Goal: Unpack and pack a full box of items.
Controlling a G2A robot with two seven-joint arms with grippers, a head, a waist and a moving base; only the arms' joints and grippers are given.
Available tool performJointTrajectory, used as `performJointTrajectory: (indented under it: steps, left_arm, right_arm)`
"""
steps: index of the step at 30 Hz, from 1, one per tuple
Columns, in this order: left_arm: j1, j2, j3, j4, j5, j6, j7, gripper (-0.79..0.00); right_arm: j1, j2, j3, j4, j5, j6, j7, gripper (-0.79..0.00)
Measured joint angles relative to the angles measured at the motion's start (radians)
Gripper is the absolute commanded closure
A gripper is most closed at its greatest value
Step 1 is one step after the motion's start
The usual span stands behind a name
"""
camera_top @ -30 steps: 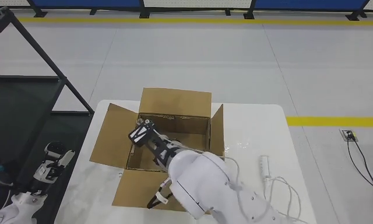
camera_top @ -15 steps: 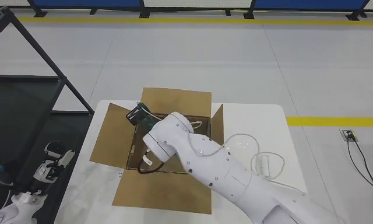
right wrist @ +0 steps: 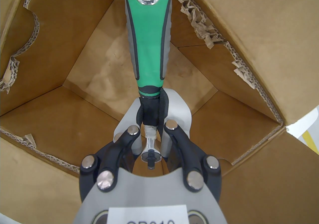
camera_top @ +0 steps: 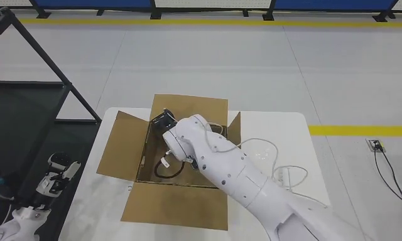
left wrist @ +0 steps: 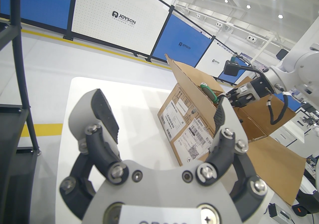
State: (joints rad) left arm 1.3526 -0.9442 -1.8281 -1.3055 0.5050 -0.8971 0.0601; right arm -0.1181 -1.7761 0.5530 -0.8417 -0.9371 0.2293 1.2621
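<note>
Inside the box (right wrist: 62, 35), right tool (right wrist: 150, 110) clamps a green-handled wrench (right wrist: 148, 35).

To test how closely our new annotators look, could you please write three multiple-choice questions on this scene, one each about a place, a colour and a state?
1. Where is the tool?
A. On a shelf
B. Held over the inside of the cardboard box
C. In a plastic bin

2. What colour is most of the tool's handle?
A. Red
B. Green
C. Yellow

3. How do the left jaws stand?
A. Shut on the tool
B. Shut on a cloth
C. Open, holding nothing

Answers:
1 B, since the right wrist view shows the right jaws shut on the tool's shaft with the box walls all around it.
2 B, since the grip is green with grey side strips.
3 C, since the left wrist view shows them wide apart with nothing between.
</note>
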Motion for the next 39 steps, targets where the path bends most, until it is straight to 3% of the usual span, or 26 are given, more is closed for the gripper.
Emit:
performJointTrajectory:
  steps: [8, 15, 20, 32, 39]
  left_arm:
    - [0.000, 0.000, 0.000, 0.000, 0.000, 0.000, 0.000, -0.785]
    - [0.000, 0.000, 0.000, 0.000, 0.000, 0.000, 0.000, -0.785]
    - [0.000, 0.000, 0.000, 0.000, 0.000, 0.000, 0.000, -0.785]
    - [0.000, 0.000, 0.000, 0.000, 0.000, 0.000, 0.000, -0.785]
    - [0.000, 0.000, 0.000, 0.000, 0.000, 0.000, 0.000, -0.785]
  right_arm:
    - [-0.016, -0.022, -0.049, 0.064, -0.039, -0.118, 0.019, 0.000]
    - [0.026, -0.080, -0.078, 0.269, 0.004, -0.305, -0.027, 0.000]
    - [0.056, -0.130, -0.087, 0.412, 0.039, -0.368, -0.051, 0.000]
    - [0.074, -0.222, -0.110, 0.608, 0.035, -0.377, -0.109, 0.000]
    - [0.066, -0.231, -0.118, 0.627, 0.040, -0.383, -0.121, 0.000]
